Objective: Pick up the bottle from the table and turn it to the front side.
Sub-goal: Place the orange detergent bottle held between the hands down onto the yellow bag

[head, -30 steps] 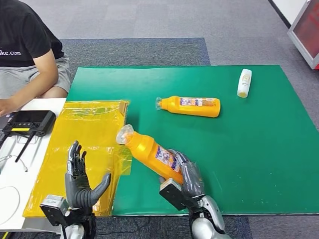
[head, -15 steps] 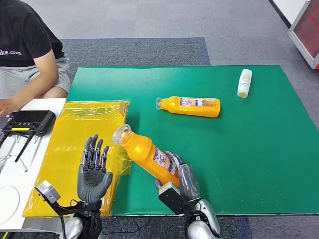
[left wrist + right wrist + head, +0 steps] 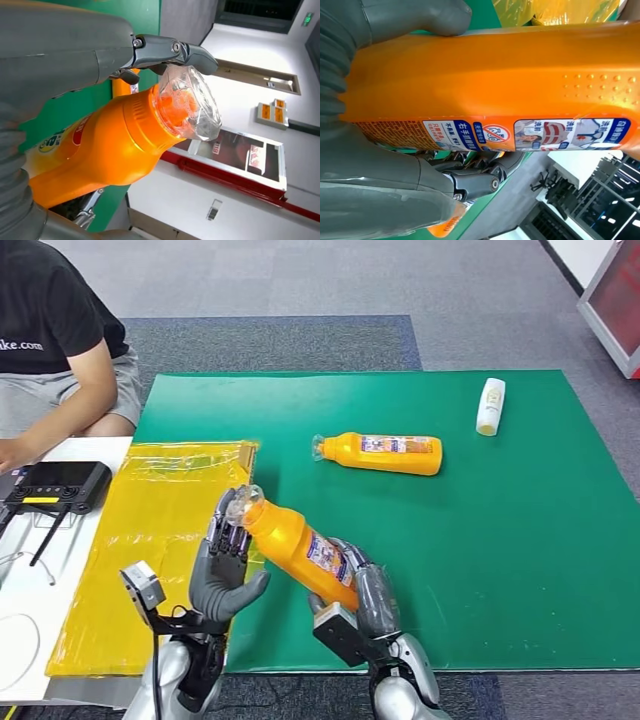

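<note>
My right hand [image 3: 370,595] grips the base end of an orange bottle [image 3: 302,545] and holds it off the green mat [image 3: 490,540], tilted, with its clear cap [image 3: 245,505] pointing up and to the left. The blue-and-white label faces up in the head view. My left hand [image 3: 223,570] stands at the bottle's neck, fingers behind the cap and thumb below the body, not closed around it. In the left wrist view a finger [image 3: 170,50] reaches over the cap [image 3: 188,102]. The right wrist view has the label [image 3: 531,132] close up, with the thumb [image 3: 414,17] on the bottle.
A second orange bottle [image 3: 385,453] lies on its side mid-mat, and a small white bottle [image 3: 490,405] lies at the far right. A yellow plastic bag [image 3: 151,510] covers the mat's left edge. A black device [image 3: 64,485] and a seated person [image 3: 53,340] are at the left.
My left hand has moved right and up from over the yellow bag to the bottle's neck. The right hand has shifted the bottle slightly left and kept hold of it.
</note>
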You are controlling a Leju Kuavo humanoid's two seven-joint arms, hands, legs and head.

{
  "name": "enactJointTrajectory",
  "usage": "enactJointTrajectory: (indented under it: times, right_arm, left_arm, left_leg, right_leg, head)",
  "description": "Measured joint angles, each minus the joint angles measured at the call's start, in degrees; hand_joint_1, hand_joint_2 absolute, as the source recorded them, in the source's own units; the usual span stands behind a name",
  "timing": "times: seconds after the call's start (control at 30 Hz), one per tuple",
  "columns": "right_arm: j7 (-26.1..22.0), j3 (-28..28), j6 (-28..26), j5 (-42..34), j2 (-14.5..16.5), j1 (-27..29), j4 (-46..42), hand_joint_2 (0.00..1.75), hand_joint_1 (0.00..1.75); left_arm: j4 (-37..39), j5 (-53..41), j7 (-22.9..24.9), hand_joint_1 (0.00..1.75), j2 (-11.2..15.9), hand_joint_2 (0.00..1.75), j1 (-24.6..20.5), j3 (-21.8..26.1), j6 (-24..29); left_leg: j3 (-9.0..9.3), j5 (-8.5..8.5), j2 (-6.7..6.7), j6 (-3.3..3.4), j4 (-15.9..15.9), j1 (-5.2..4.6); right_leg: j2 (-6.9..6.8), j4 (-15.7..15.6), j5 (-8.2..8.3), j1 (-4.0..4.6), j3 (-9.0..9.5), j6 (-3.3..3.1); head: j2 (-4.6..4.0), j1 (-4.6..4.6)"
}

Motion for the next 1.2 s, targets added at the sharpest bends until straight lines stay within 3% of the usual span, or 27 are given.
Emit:
enactJointTrajectory:
  times: [0.63, 0.87, 1.2]
  right_arm:
    - [0.1, 0.6, -0.4, 0.3, 0.0, 0.2, 0.0, 1.75, 1.75]
    - [-0.1, 0.9, -0.5, -0.4, 0.0, 0.2, -0.3, 1.75, 1.75]
    - [-0.6, 1.1, -1.2, -1.3, 0.0, 0.1, -0.3, 1.75, 1.75]
  left_arm:
    - [3.6, 6.0, -0.8, 0.00, -1.2, 1.75, -1.3, -0.3, 0.3]
    - [5.3, 12.9, 4.0, 0.00, -1.4, 1.75, -1.4, -0.1, -1.6]
    - [9.6, 15.0, 8.0, 0.00, -1.5, 1.75, -3.1, -0.1, -1.0]
  left_leg:
    - [-0.03, 0.00, 0.00, 0.00, 0.0, 0.00]
    - [-0.03, -0.01, 0.01, 0.00, 0.0, 0.00]
    - [-0.03, 0.00, 0.01, 0.00, 0.0, 0.00]
  right_leg:
    - [0.00, 0.0, 0.00, 0.00, -0.04, 0.00]
    - [0.00, 0.0, -0.01, 0.00, -0.04, 0.00]
    - [0.00, 0.0, 0.00, 0.00, -0.05, 0.00]
  head:
    - [0.00, 0.02]
    - [0.00, 0.01]
    - [0.00, 0.00]
